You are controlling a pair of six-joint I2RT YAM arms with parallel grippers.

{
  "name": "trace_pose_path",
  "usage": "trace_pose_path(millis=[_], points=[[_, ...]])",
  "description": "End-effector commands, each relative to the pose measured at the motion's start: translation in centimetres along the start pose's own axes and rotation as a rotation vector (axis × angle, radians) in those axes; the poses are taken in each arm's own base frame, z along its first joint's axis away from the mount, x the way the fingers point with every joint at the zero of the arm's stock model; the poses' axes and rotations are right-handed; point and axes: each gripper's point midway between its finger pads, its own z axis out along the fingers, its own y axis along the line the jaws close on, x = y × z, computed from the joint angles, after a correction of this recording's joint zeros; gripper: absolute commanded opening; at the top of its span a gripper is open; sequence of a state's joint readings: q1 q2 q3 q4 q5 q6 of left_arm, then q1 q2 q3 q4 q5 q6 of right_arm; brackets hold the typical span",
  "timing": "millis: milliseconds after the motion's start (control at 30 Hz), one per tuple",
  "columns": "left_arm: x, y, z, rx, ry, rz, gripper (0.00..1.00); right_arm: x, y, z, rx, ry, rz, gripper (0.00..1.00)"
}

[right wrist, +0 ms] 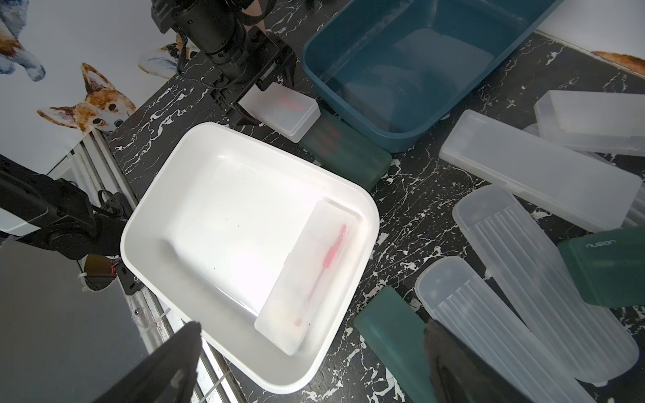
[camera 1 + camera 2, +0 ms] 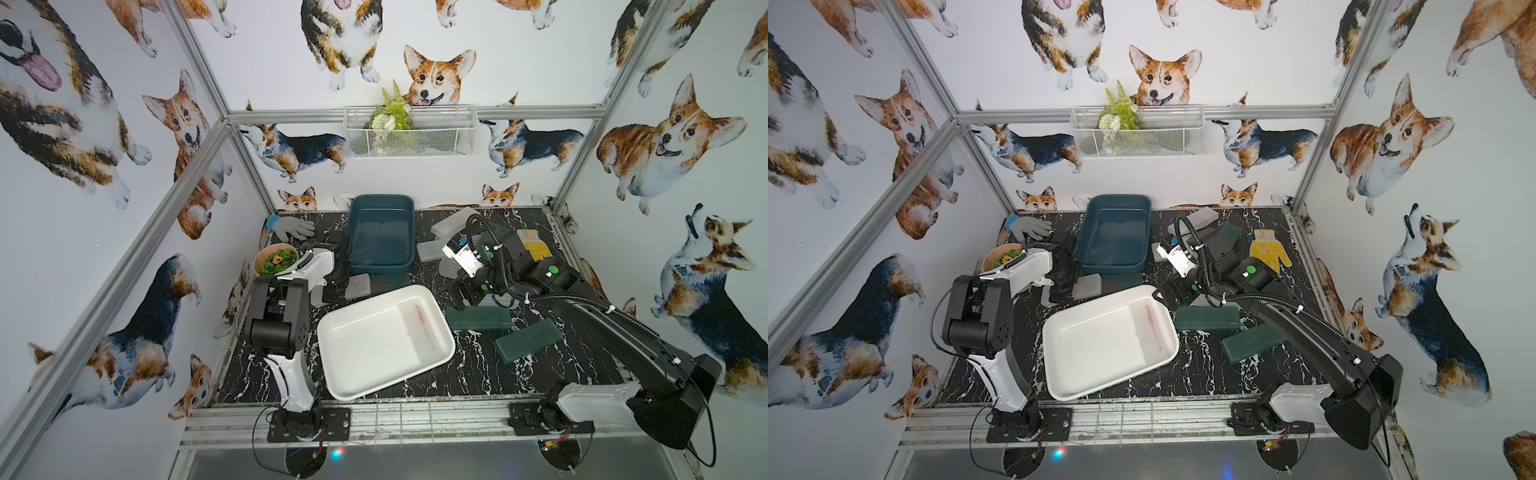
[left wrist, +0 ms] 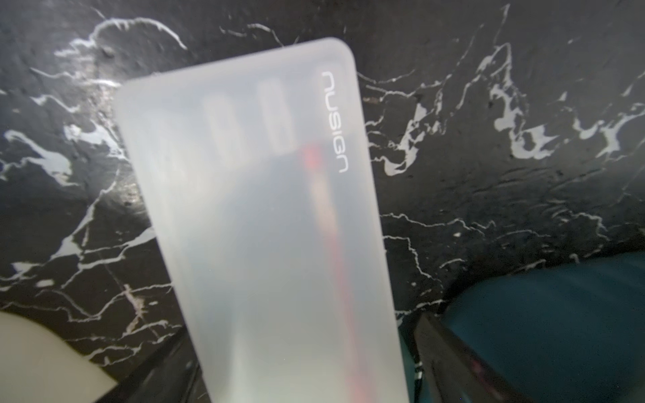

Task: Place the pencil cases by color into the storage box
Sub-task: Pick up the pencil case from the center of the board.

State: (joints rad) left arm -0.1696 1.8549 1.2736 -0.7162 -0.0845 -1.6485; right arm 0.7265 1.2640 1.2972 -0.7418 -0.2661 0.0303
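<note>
A frosted white pencil case [image 3: 265,216] with a red pen inside lies on the black marble table, between a teal storage box [image 2: 380,232] and a white storage box [image 2: 386,340]. My left gripper [image 2: 337,277] straddles this case [image 2: 358,286], open, with a thin gap at one finger [image 3: 453,359]. Another frosted case [image 1: 310,275] lies in the white box [image 1: 174,195]. My right gripper [image 1: 312,326] hangs open and empty over that box's right corner and a dark green case [image 2: 478,320]. More green cases [image 2: 528,340] and frosted cases [image 1: 537,174] lie to the right.
A green case [image 1: 345,153] lies beside the teal box's [image 1: 401,132] front wall. A grey glove [image 2: 291,228] and a bowl of greens [image 2: 274,259] sit at the back left. A yellow glove [image 2: 1266,249] lies at the back right. A wire basket [image 2: 411,131] hangs on the back wall.
</note>
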Motion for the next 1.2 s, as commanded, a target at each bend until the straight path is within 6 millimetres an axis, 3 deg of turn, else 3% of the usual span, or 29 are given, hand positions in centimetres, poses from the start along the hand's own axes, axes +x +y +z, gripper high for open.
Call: trace_pose_path(millis=[0, 267, 533, 1167], points=[[0.0, 0.3, 0.2, -0.011, 0.002, -0.028, 0.92, 0.2, 0.2, 0.1, -0.008, 0.011, 0.000, 1.00], [-0.4, 0.1, 0.3, -0.015, -0.010, -0.016, 0.84, 0.5, 0.1, 0.4, -0.006, 0.017, 0.006, 1.00], [-1.5, -1.1, -2.3, 0.022, -0.066, 0.028, 0.66, 0.7, -0.1, 0.4, 0.000, 0.017, 0.010, 1.00], [-3.1, -0.9, -5.7, 0.055, -0.143, 0.109, 0.61, 0.5, 0.0, 0.2, -0.002, -0.004, 0.012, 1.00]])
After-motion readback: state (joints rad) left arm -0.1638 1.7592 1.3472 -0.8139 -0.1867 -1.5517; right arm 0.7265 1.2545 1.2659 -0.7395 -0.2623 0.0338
